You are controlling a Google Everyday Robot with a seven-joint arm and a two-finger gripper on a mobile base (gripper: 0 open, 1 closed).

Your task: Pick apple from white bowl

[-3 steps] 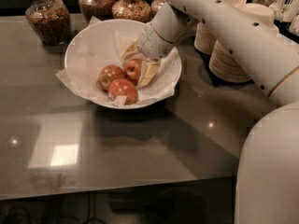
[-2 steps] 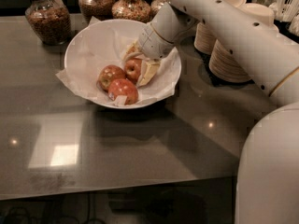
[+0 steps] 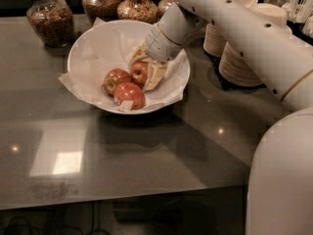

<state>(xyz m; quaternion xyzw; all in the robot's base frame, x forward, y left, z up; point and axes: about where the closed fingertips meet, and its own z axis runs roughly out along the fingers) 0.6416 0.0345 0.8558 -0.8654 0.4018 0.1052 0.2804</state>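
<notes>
The white bowl (image 3: 88,43), lined with crinkled white paper, stands at the back middle of the table. It holds three apples. The apple (image 3: 138,73), red with a pale blush, lies at the bowl's middle right. My gripper (image 3: 143,72) reaches down into the bowl from the right and is shut on this apple, one finger (image 3: 156,75) on its right side and the other on its upper left. The apple rests low in the bowl. A red apple with a white sticker (image 3: 129,95) and a mottled apple (image 3: 114,80) lie just left and in front of it.
Glass jars of dry food (image 3: 49,19) stand behind the bowl along the table's back edge. Stacks of paper bowls (image 3: 244,58) stand at the back right, under my arm. The dark glossy table (image 3: 146,160) extends toward the front edge.
</notes>
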